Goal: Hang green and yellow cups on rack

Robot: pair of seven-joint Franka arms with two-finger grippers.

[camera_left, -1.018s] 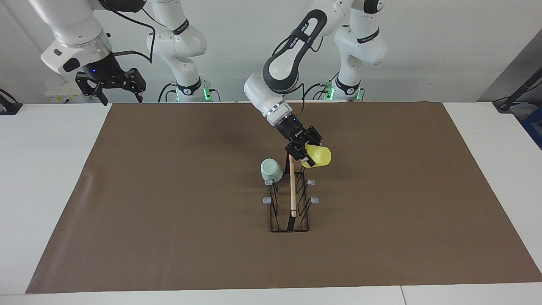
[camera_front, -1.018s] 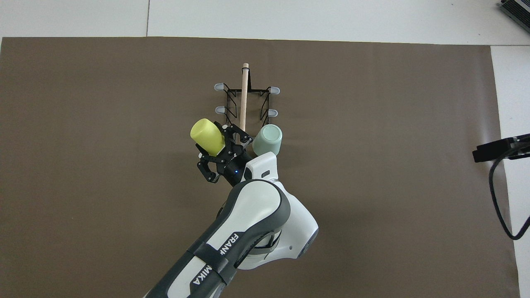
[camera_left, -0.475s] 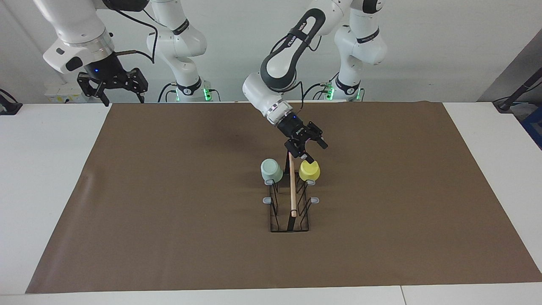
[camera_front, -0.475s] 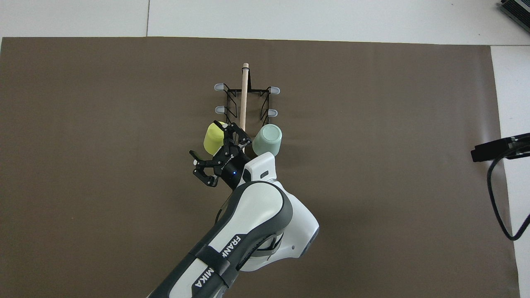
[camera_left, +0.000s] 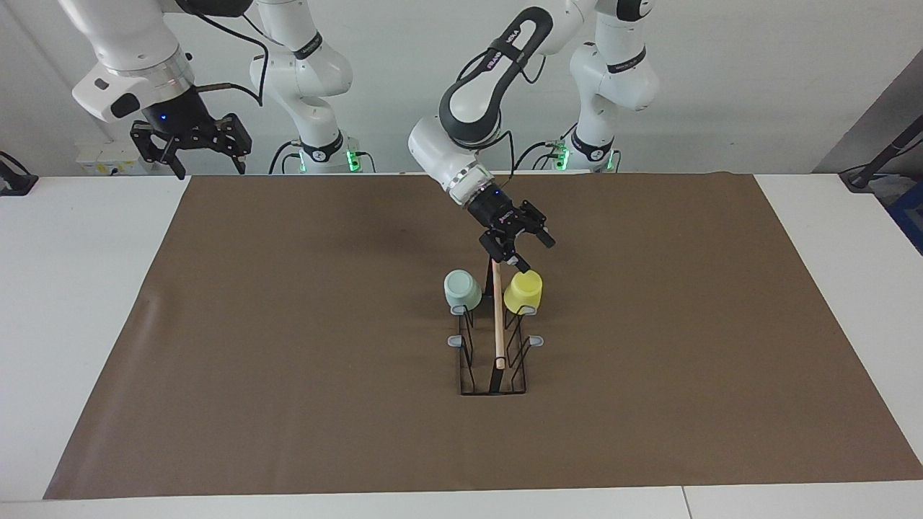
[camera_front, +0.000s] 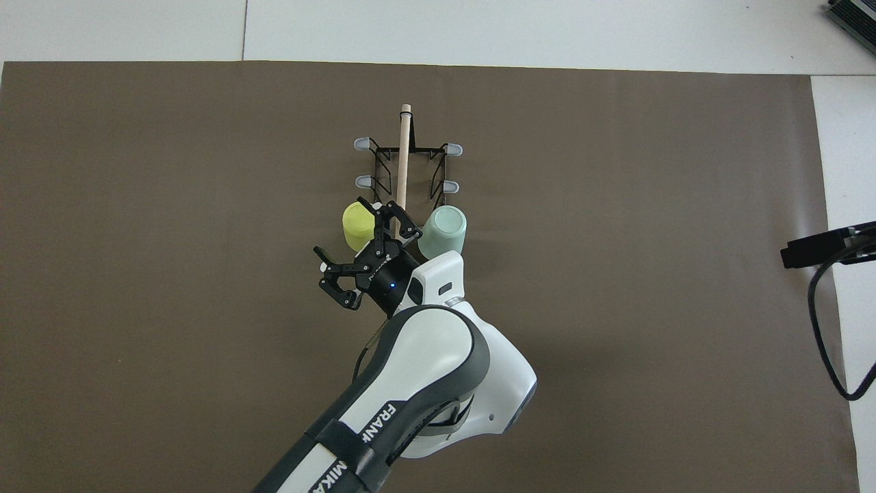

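The black wire rack [camera_left: 495, 360] with a wooden rod [camera_left: 497, 317] stands mid-mat; it also shows in the overhead view [camera_front: 404, 154]. The mint green cup [camera_left: 462, 290] hangs upside down on the peg nearest the robots, on the side toward the right arm's end [camera_front: 442, 231]. The yellow cup [camera_left: 524, 292] hangs upside down on the matching peg toward the left arm's end [camera_front: 357, 226]. My left gripper [camera_left: 535, 254] is open and empty just above the yellow cup, apart from it [camera_front: 356, 241]. My right gripper [camera_left: 191, 148] is open and empty and waits raised.
A brown mat [camera_left: 288, 324] covers most of the white table [camera_left: 79, 288]. Several grey-tipped pegs [camera_left: 535, 340] on the rack stand bare. My right gripper shows at the overhead view's edge [camera_front: 814, 248], with a black cable below it.
My left gripper let go of the yellow cup, which now hangs on its peg. The gripper opened and rose slightly. The right arm barely moved.
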